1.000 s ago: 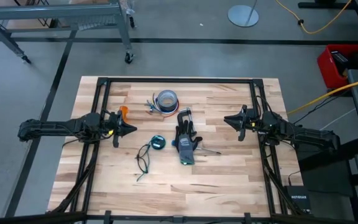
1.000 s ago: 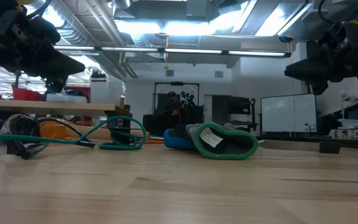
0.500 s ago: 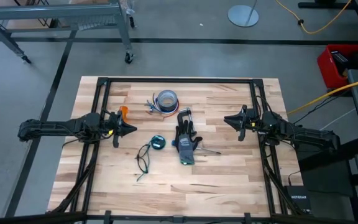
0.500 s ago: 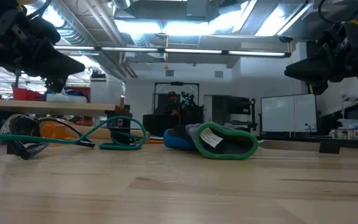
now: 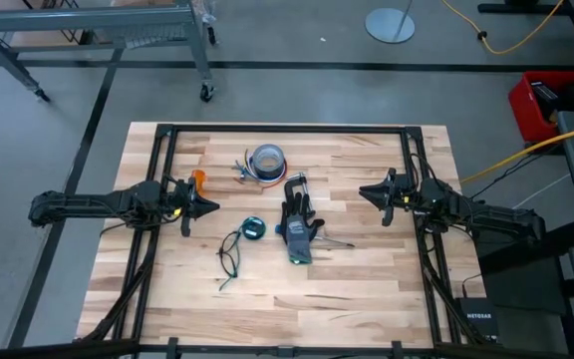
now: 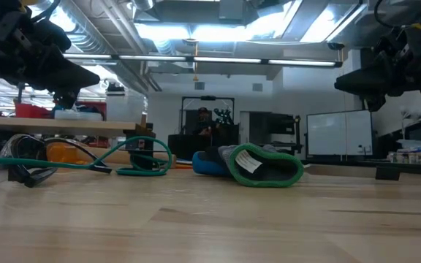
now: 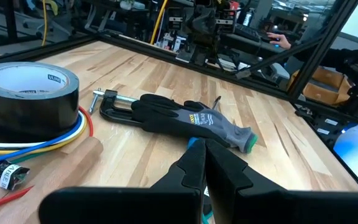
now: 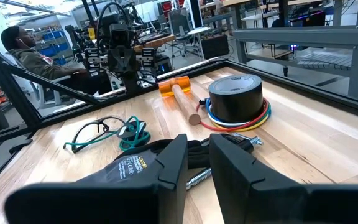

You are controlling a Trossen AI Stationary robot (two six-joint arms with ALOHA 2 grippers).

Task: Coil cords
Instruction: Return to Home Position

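— What do the wrist feeds give you that the overhead doesn't?
— The fingers. My left gripper (image 5: 212,206) hovers at the wooden surface's (image 5: 367,289) left side with its fingers (image 7: 188,168) pressed together, empty. Opposite it, the right gripper's (image 5: 363,191) fingers (image 8: 173,162) show a narrow gap and hold nothing. A seated person (image 8: 27,50) also shows there.
— The task's things?
— Two, between the arms: one loose cord (image 5: 230,251) and one wound on the black spool (image 5: 253,227), just beside the single glove (image 5: 297,229). There is one tape roll (image 5: 267,160), one clamp (image 5: 295,185) and one mallet (image 5: 199,180). Grey floor (image 5: 48,100) lies all around.
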